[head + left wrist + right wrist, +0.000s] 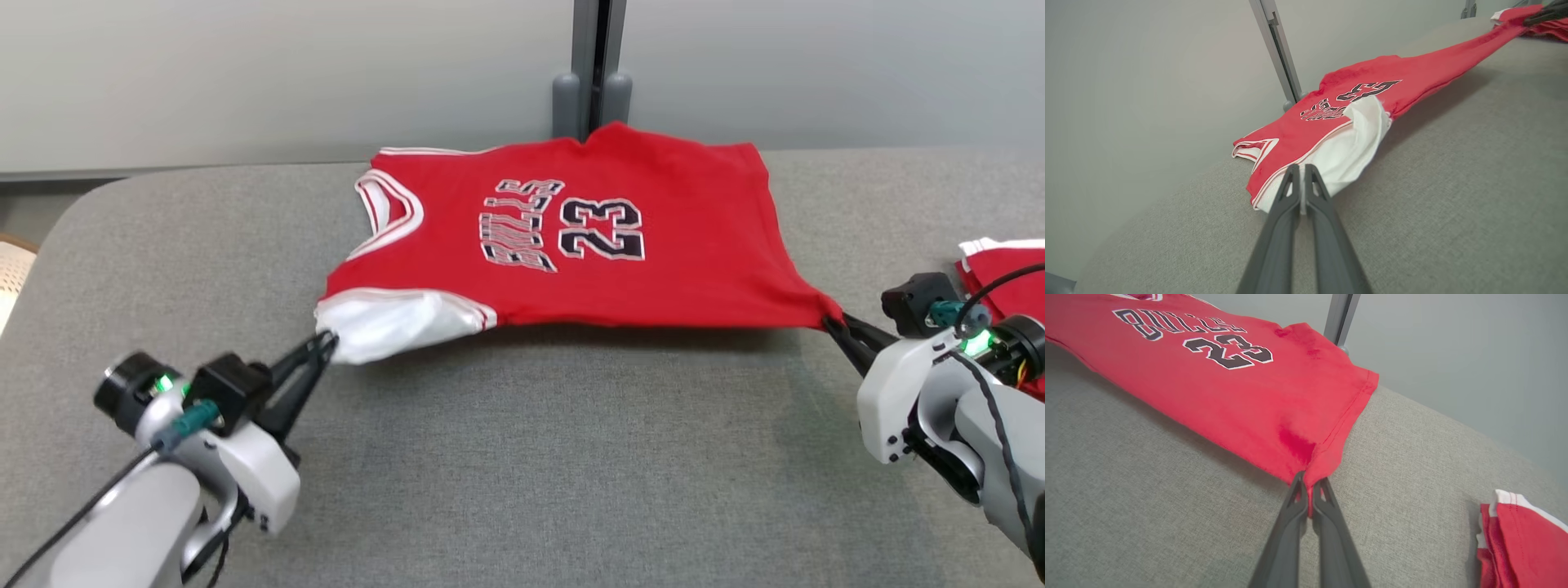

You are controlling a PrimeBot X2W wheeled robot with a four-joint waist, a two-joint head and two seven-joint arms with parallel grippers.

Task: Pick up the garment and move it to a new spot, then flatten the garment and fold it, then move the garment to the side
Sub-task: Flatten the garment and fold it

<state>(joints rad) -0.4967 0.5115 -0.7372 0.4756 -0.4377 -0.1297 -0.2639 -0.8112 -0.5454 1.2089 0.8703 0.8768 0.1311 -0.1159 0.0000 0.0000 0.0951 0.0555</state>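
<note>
A red basketball jersey [571, 229] with "BULLS 23" print lies stretched sideways across the far half of the grey table, its near edge lifted off the surface. My left gripper [326, 341] is shut on the white-trimmed shoulder corner [1331, 159] at the jersey's left end. My right gripper [831, 322] is shut on the red hem corner [1310, 465] at its right end. The fabric between them is taut. The neckline [390, 214] points left.
The grey cloth-covered table [522, 457] has a rounded left corner. A second red garment with white trim [1000, 261] lies folded at the right edge, beside my right wrist. A grey post [596, 73] and a pale wall stand behind the table.
</note>
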